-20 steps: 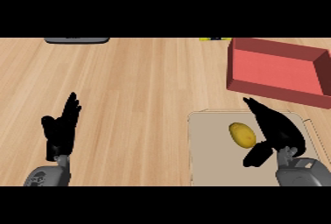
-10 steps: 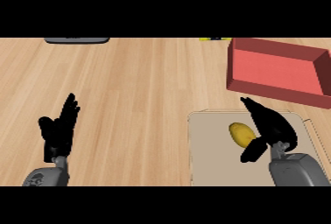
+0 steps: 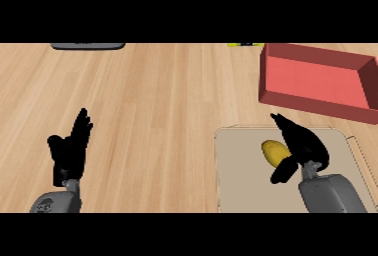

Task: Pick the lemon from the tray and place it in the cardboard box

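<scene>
**Two hands low in view, lemon on tray, box beyond**

Nearest me, I see my left hand [image 3: 70, 152] at the lower left over bare wooden counter [image 3: 162, 100], fingers straight and pointing up, holding nothing, resting. At the lower right, my right hand [image 3: 299, 145] is over the beige tray [image 3: 240, 185]. Its fingers stretch up past the right side of the lemon [image 3: 275, 151] and its thumb hangs down below the fruit; the hand is spread wide around it, not closed. I cannot tell whether any finger touches the lemon. The lemon lies on the tray, in its upper middle part.

Farther off, up and to the right of the tray, stands the red open box [image 3: 319, 80], apart from the tray's far edge. At the far edge of the counter, upper left, I note a dark grey flat object [image 3: 87, 45], cut off by the view.
</scene>
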`<action>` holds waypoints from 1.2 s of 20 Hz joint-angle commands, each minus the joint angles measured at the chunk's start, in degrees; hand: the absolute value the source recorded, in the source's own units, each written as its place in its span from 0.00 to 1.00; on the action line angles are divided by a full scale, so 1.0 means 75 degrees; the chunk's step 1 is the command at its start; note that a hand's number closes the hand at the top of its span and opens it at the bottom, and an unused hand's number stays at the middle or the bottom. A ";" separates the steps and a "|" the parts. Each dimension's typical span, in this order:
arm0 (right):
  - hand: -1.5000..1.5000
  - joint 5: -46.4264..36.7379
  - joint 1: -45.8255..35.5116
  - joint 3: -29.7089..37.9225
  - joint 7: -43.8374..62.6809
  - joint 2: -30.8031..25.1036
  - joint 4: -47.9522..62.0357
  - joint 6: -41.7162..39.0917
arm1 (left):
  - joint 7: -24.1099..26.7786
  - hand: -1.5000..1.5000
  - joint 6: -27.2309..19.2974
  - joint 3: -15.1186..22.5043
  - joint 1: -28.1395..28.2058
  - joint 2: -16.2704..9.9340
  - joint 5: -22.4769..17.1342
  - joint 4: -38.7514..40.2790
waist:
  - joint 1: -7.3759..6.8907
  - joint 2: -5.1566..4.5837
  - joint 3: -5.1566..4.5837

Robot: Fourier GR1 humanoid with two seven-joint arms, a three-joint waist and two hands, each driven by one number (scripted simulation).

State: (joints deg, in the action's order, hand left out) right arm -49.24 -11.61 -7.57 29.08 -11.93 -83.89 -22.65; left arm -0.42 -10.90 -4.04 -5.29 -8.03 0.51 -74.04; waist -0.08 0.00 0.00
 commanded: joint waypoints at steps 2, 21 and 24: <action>0.00 -0.0185 -0.0186 0.0196 -0.0393 0.0054 0.0576 0.0187 | -0.0459 0.50 0.0005 0.0258 0.0766 0.0111 0.0148 -0.1258 | -0.0025 0.0006 0.0002; 1.00 -0.1211 0.1907 -0.1618 -0.3418 -0.1285 -0.1534 0.0712 | -0.0430 0.50 0.0208 -0.0286 0.0124 -0.0147 0.0002 -0.0490 | 0.0119 0.0032 -0.0005; 1.00 -0.1187 0.2111 -0.1219 -0.4126 -0.1609 -0.1394 0.1153 | -0.0033 0.50 0.0014 -0.0064 0.0149 0.0150 0.0280 -0.0251 | 0.0060 0.0009 -0.0001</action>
State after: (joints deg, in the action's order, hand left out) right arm -57.77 -0.74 -16.68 3.32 -20.42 -90.19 -15.45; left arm -2.50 -9.98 -4.63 -4.04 -7.61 1.62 -77.47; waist 0.38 0.17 -0.05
